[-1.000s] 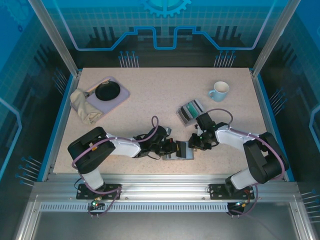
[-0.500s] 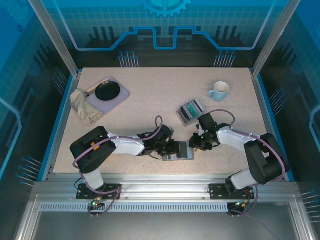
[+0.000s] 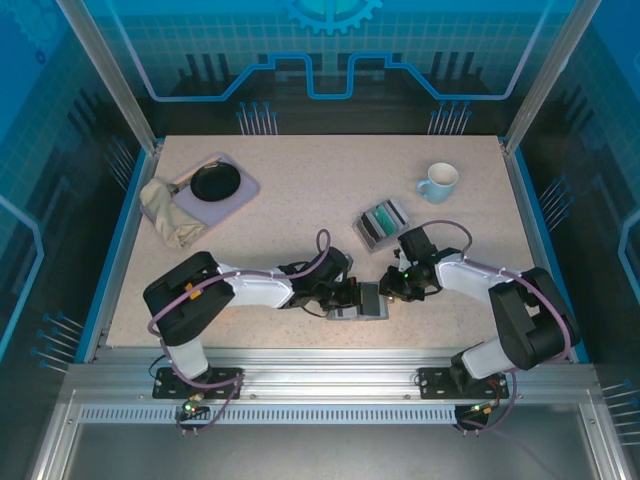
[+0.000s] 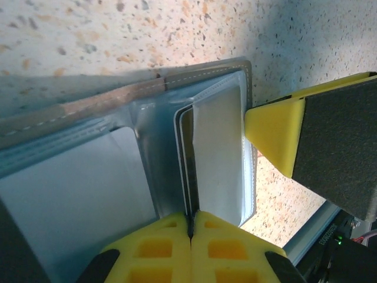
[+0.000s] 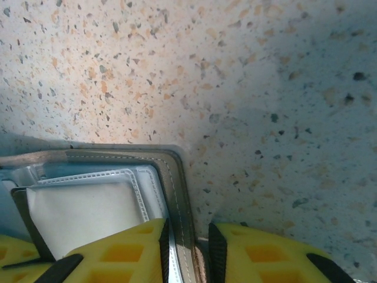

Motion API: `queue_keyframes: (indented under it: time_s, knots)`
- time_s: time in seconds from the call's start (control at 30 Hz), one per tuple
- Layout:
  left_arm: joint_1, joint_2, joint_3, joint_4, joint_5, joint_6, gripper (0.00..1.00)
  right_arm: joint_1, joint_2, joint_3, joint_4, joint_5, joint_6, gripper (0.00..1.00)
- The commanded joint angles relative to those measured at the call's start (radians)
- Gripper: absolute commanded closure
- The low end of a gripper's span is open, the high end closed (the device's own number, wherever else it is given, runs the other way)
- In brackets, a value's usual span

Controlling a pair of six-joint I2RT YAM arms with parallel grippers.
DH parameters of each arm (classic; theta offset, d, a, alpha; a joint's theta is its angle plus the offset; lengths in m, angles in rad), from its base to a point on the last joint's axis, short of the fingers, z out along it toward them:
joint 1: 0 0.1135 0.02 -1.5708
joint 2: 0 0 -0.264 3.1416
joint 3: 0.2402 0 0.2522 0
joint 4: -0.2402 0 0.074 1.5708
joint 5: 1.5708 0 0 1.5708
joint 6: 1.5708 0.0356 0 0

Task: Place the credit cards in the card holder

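At near table edge, left hand pinches edge of a card going into card holder (jaws fully closed); right hand clamps cover edge.

1. Card holder, left wrist view: it runs off the left and bottom edges. The stretch beneath the left gripper fingers is hidden. A thin card's edge vanishes into the seam of the pressed-together jaws. Other pocket contents cannot be told.
2. Left gripper fingers: tips only, the rest cut off by the bottom edge.
3. Right gripper fingers, right wrist view: cut off below. The holder's rim disappears between them, and whether they pinch it cannot be told.
4. Top view: the holder lies partly covered between both sets of fingers.
5. Credit cards in the clear slotted box, beyond the right fingers: too small to count.
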Motion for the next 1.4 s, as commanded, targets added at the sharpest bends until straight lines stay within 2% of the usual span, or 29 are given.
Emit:
queue_keyframes:
  time_s: [0.0, 0.2, 0.3, 0.4, 0.57, 0.8, 0.97, 1.13, 1.23, 1.37]
  knots:
    - [-0.021, 0.045, 0.038, -0.067, 0.045, 0.032, 0.95, 0.03, 0.102, -0.084, 0.111, -0.105, 0.017, 0.74]
    - [-0.026, 0.063, 0.067, -0.086, 0.057, 0.046, 0.92, 0.03, 0.097, -0.084, 0.112, -0.104, 0.021, 0.74]
    - [-0.028, 0.063, 0.075, -0.099, 0.053, 0.054, 0.86, 0.029, 0.091, -0.081, 0.104, -0.095, 0.021, 0.74]
    - [-0.03, 0.035, 0.061, -0.137, -0.002, 0.049, 0.73, 0.027, 0.085, -0.069, 0.07, -0.06, 0.011, 0.74]
    - [-0.026, -0.05, -0.005, -0.193, -0.112, 0.029, 0.65, 0.017, 0.06, -0.052, 0.0, 0.014, -0.016, 0.71]
    - [-0.004, -0.087, -0.057, -0.192, -0.118, 0.028, 0.64, -0.005, 0.046, -0.031, -0.054, 0.048, -0.042, 0.69]
    - [0.0, -0.11, -0.036, -0.183, -0.091, 0.054, 0.65, -0.009, -0.037, 0.016, -0.087, 0.018, -0.063, 0.54]
    - [0.024, -0.18, -0.031, -0.165, -0.081, 0.056, 0.61, -0.069, -0.16, 0.153, -0.195, 0.138, -0.155, 0.4]
    - [0.062, -0.216, -0.031, -0.162, -0.084, 0.057, 0.57, -0.133, -0.134, 0.263, -0.214, 0.185, -0.24, 0.32]
    - [0.124, -0.24, -0.021, -0.166, -0.084, 0.063, 0.52, -0.19, -0.008, 0.419, -0.21, 0.189, -0.308, 0.29]
